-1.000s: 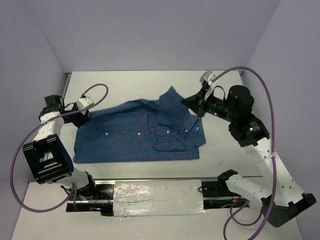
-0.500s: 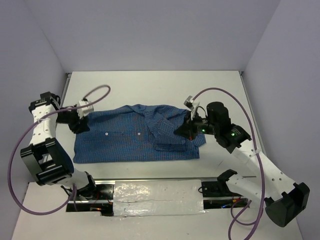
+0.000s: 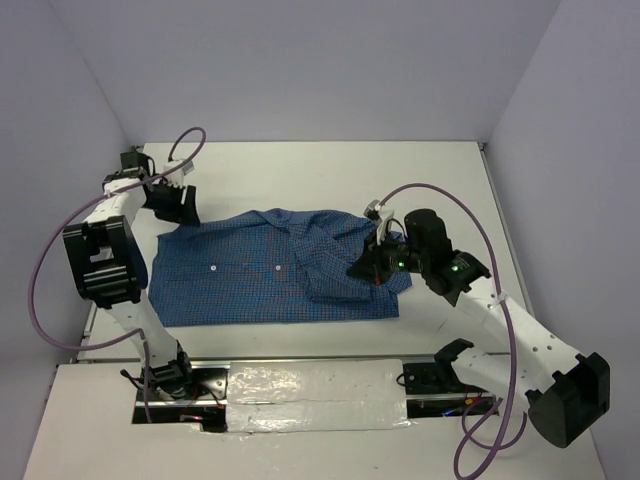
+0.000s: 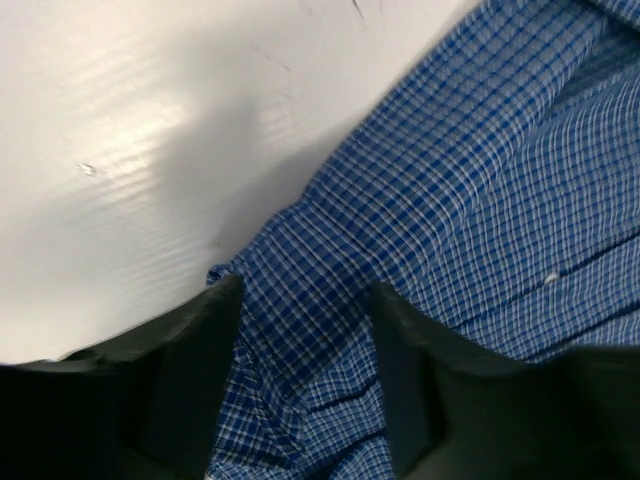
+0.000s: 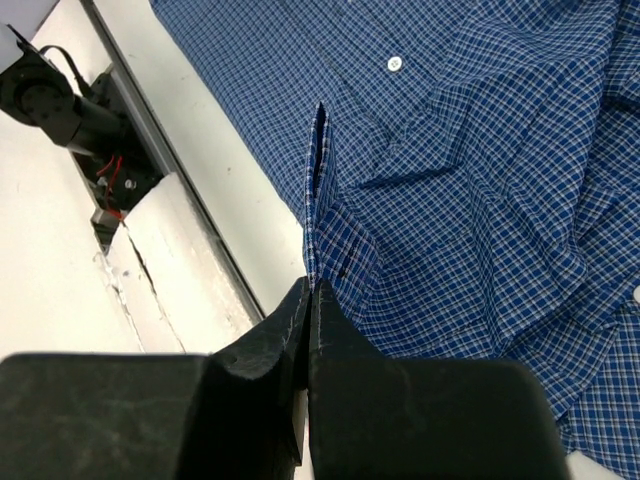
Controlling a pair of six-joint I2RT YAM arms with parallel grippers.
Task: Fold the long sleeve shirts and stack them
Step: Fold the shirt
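The long sleeve shirt [image 3: 250, 280], blue and finely checked with small white buttons, lies spread flat in the middle of the white table [image 3: 320, 180]. My left gripper [image 3: 186, 206] hovers at the shirt's far left corner. In the left wrist view it [image 4: 305, 340] stands open, with the checked cloth [image 4: 470, 180] lying loose beneath its fingers [image 4: 190, 370]. My right gripper [image 3: 364, 270] is over the shirt's right part. In the right wrist view it [image 5: 311, 292] is shut on the edge of a sleeve cuff [image 5: 345, 250], which hangs folded over the shirt body [image 5: 480, 150].
Grey walls close in the table on the left, back and right. A metal rail with a crinkled white cover [image 3: 310, 395] and both arm bases runs along the near edge. Purple cables [image 3: 190, 140] loop above each arm. Bare table shows behind the shirt and to its right [image 3: 450, 200].
The left gripper has opened, released the shirt's left edge and moved back to the far left corner. The right gripper has carried the sleeve from the far right down onto the shirt body.
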